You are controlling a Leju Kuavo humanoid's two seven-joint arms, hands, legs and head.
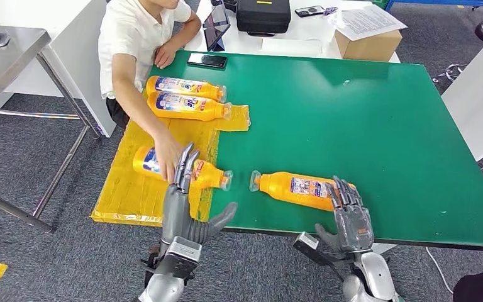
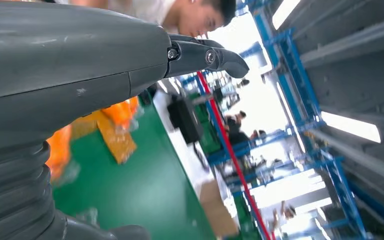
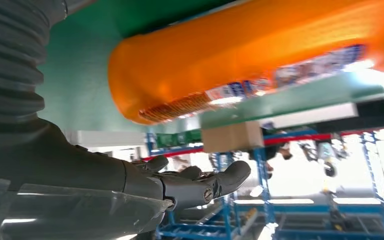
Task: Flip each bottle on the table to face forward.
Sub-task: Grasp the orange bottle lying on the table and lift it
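Note:
Several orange bottles lie on their sides on the green table. One bottle lies near the front edge, cap pointing left; my right hand is just in front of its base with fingers spread, holding nothing. That bottle's orange base looms close in the right wrist view above the hand. Another bottle lies on yellow sheets, where a person's hand rests on it. My left hand hovers beside it, fingers extended and thumb out. Two more bottles lie at the back left.
A person in a white shirt sits at the table's left corner. Yellow sheets overhang the left front edge. A phone lies at the table's back edge. Beyond it stand a black case and a cardboard box.

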